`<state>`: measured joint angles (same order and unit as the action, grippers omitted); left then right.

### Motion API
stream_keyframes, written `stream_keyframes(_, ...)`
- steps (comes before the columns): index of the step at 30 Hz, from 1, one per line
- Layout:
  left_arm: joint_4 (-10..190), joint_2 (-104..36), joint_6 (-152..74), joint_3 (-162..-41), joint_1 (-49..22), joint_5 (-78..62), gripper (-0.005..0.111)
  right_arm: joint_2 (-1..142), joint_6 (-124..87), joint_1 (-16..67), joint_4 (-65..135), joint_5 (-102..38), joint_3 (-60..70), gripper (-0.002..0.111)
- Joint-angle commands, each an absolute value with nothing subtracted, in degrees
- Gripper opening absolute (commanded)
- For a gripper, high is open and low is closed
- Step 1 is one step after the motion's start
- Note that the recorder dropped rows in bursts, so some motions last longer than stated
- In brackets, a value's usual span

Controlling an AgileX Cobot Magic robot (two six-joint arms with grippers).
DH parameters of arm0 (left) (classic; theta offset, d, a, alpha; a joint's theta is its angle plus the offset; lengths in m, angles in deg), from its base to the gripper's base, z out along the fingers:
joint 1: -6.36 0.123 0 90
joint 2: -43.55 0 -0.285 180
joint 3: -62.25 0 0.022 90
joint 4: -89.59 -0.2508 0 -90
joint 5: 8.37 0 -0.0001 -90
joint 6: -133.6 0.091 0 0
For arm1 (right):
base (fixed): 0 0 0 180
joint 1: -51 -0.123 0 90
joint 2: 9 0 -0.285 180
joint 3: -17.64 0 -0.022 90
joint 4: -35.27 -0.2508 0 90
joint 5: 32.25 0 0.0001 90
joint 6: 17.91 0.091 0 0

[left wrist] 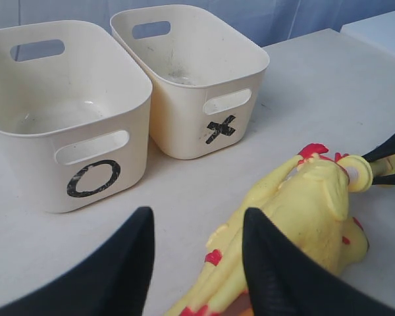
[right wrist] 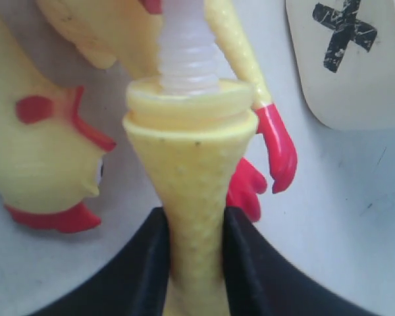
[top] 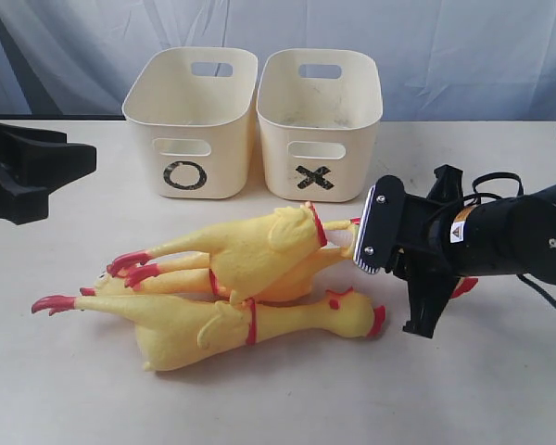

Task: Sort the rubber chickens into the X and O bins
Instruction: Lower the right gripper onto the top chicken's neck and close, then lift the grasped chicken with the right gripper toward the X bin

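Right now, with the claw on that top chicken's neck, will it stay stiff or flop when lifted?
Probably flops: the top chicken is long and the right claw pinches only its neck, so the body should sag. It lies on the other chickens, so it may drag them. Likely squashy: the neck looks squeezed narrow in the grip.

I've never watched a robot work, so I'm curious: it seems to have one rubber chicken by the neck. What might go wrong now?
1. The right gripper pinches only the thin neck of the top chicken; the long body could slip free or swing.
2. That chicken lies on the two other chickens, so lifting may drag them along.
3. It looks longer than the X bin, so it may hang over the rim or tip it.
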<state>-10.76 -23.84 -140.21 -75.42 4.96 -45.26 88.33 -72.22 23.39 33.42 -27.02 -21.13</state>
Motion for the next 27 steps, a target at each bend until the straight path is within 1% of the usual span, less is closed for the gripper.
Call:
stream_keyframes(1, -10.4, -24.0, -140.4, -75.6, 5.1, -45.2, 0.042, 88.3, -72.4, 23.5, 33.7, -26.8, -20.9, -0.001)
stream_keyframes(20, -10.4, -24.0, -140.3, -75.6, 5.1, -45.2, 0.042, 85.2, -72.4, 23.5, 36.3, -23.7, -20.9, -0.001)
stream_keyframes(27, -10.4, -24.0, -140.3, -75.6, 5.1, -45.2, 0.042, 84.1, -72.1, 23.6, 41.3, -21.2, -20.9, -0.001)
